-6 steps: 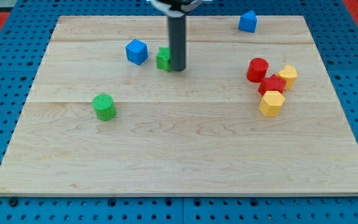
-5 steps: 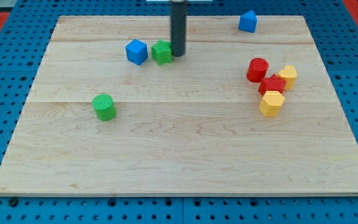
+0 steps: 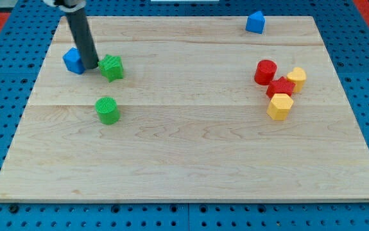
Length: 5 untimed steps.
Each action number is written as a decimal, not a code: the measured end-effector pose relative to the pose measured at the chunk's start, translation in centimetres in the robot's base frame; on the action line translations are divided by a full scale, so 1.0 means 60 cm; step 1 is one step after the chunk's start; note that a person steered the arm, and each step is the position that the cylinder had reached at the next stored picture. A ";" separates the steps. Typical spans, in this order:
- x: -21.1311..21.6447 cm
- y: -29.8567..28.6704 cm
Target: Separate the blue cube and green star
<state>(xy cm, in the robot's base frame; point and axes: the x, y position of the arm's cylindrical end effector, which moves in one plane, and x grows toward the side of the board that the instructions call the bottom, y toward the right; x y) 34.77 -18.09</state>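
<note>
The blue cube (image 3: 73,61) sits at the far left of the bench (image 3: 184,160), partly hidden behind the rod. My tip (image 3: 92,67) stands between it and the green star (image 3: 111,67), touching the cube's right side and just beside the star. The tool is a plain rod with no jaws to open or close. A green cylinder (image 3: 108,110) lies nearer, below the star.

The rod covers the right side of the blue cube (image 3: 73,61), so whether my tip (image 3: 92,67) actually touches it, can't tell. The rod's upper end runs off the view's top. The red block (image 3: 280,87) wedged between the yellow ones is partly covered, shape unclear.
</note>
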 end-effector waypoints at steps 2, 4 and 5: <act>-0.027 0.158; -0.017 0.304; -0.032 0.355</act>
